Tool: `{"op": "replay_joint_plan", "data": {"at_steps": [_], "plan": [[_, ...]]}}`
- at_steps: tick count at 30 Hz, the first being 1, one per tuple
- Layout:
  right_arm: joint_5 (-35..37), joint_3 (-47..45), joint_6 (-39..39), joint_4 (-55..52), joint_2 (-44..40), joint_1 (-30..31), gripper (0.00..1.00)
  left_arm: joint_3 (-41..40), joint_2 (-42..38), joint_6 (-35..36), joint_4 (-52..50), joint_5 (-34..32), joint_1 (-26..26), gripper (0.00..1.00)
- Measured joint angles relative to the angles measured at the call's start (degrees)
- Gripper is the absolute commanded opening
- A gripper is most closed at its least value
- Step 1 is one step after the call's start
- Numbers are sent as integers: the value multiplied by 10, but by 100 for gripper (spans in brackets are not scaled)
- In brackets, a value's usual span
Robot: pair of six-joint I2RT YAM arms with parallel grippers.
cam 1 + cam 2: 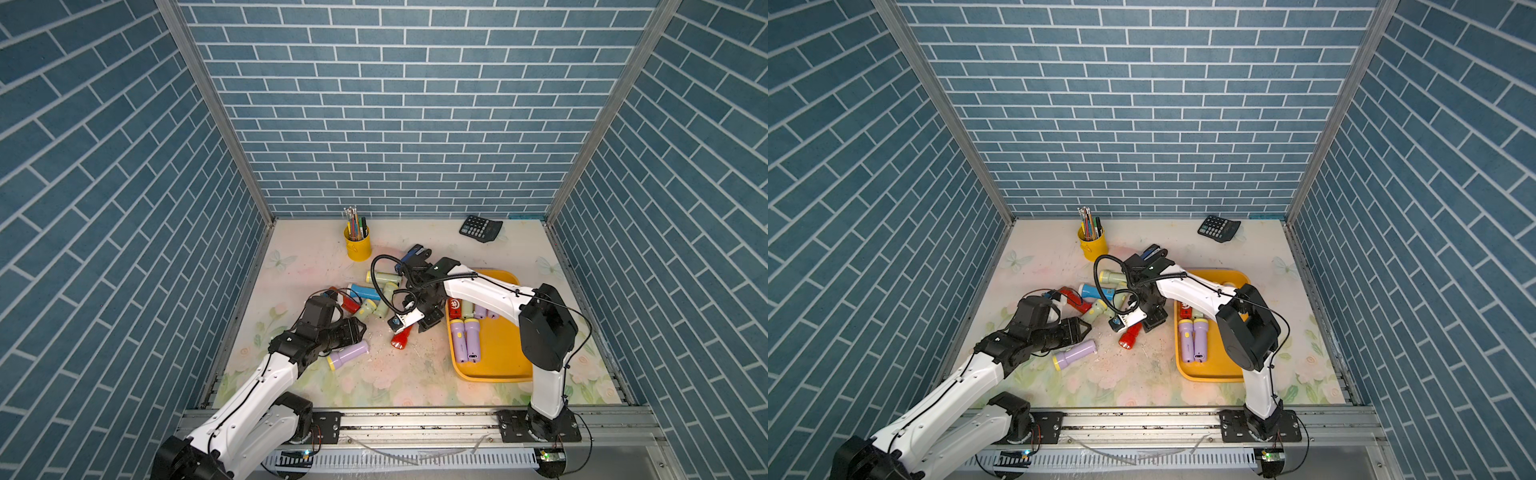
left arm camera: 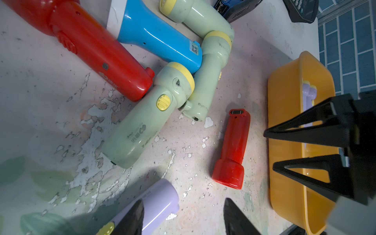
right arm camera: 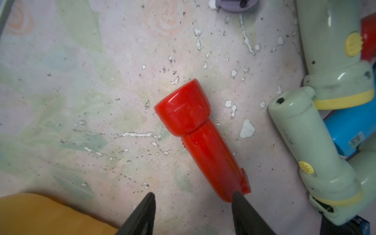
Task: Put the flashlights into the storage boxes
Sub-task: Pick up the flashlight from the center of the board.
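We find the right end effector [image 3: 193, 203] hanging low over the small red plastic flashlight [image 3: 200, 138], jaws apart and gripping nothing. The torch's tail end sits just beside one jaw instead of centred in the gap. That flashlight lies on its side on the worn floral surface [image 1: 415, 374], apart from the heap and near the shallow yellow plastic storage box [image 1: 498, 365]. In both top views the box already holds several lilac, red and pale green torches. The left end effector [image 2: 184, 205] is likewise open and empty, with the lilac plastic flashlight with a yellow head [image 2: 160, 197] lying just beside one jaw, not between the two.

We judge the likeliest slip to be an off-centre pinch. If the right jaws close where they stand, they would catch only the tapered, glossy tail, and the red flashlight could pivot or squirt out toward the heap of pale green, blue and red flashlights [image 1: 370, 299]. A weak hold could also let it drop short of the box, or its flared head could clip the raised rim on the way over.

The two arms work close together — the right jaws show plainly in the left wrist view, so reaching at once risks a knock. The black cable loop [image 1: 373, 278] on the right arm hangs over the heap and might snag or drag a torch. The lilac flashlight is round-bodied and may roll if nudged.
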Motion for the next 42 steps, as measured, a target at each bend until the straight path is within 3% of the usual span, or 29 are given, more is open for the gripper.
{"op": "replay_joint_plan", "data": {"at_steps": [21,35,42], "plan": [[15,59,-43,3,96,0,61,-12,45,-1,42,13,10,63],[28,61,-52,5,108,1,44,-12,56,0,46,14,11,62],[23,43,-33,26,95,1,40,-11,53,2,39,13,11,62]]}}
